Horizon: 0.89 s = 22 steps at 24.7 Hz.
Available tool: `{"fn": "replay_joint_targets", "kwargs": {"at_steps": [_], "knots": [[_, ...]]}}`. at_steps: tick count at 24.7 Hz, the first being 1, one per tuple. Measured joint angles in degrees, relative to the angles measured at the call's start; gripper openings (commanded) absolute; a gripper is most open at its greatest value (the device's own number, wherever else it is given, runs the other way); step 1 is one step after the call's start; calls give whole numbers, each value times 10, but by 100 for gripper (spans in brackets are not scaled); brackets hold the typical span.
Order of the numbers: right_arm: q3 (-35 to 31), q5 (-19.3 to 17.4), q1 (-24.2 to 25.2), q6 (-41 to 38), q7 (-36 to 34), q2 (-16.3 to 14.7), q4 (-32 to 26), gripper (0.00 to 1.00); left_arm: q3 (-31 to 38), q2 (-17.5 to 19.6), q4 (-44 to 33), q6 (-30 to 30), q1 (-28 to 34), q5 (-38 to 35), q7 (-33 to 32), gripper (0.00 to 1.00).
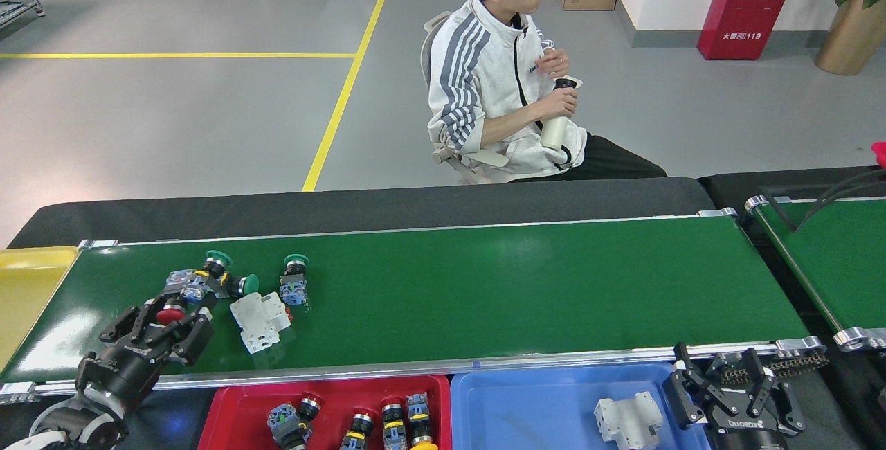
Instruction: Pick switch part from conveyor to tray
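Observation:
The conveyor (484, 284) carries a cluster of switch parts at its left end: green-capped push buttons (294, 277), a blue-grey block group (197, 282) and a white breaker (259, 313). My left gripper (158, 325) reaches over the near left of the belt. Its fingers stand on either side of a red-capped switch part (169, 313), and their grip is hard to read. The red tray (235, 405) below holds several switch parts. My right gripper (727, 375) is open and holds nothing, at the right end of the blue tray (526, 408), beside a white breaker (626, 419).
A person (498, 83) sits behind the conveyor holding a bottle. A yellow bin (28, 284) adjoins the belt's left end. A smaller green belt (830, 256) lies to the right, and black padding borders the far side.

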Motion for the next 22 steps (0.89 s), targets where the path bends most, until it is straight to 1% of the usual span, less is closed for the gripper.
{"fn": "replay_joint_targets", "kwargs": {"at_steps": [2,4,5,6,7,8,9,11,12,16,19,21,22], "knots": [[0,0,0,1,-1,-4,0,100,-7,-9,-70,-23,48,-1,-4,9],[0,0,0,1,-3,-5,0,100,-31,-14,-117,-38,88,-18,-6,10],[0,0,0,1,-4,-6,0,100,-45,-14,-132,-41,100,-32,-6,12],[0,0,0,1,-4,-8,0,100,-59,-14,-142,-44,109,-49,-8,19],[0,0,0,1,-3,-13,0,100,-72,-14,-146,-45,114,-68,-8,34],[0,0,0,1,-3,-17,0,100,-83,-16,-146,-46,116,-84,-8,62],[0,0,0,1,-2,-19,0,100,-88,-25,-146,-47,117,-97,-7,100],[0,0,0,0,-2,-20,0,100,-91,-49,-146,-47,117,-107,-5,100],[0,0,1,0,-1,-20,0,100,-91,-54,-146,-47,117,-108,-5,100],[0,0,8,-8,-1,-20,0,100,-69,-59,-146,-47,123,-106,-3,100],[0,0,8,-12,-1,-20,0,100,-30,-62,-147,-47,128,-93,-3,100],[1,0,8,-13,-1,-20,-1,100,14,-72,-142,-49,128,-86,-1,100],[1,0,9,-14,-1,-20,-1,100,48,-84,-131,-46,128,-86,-1,100]]}}
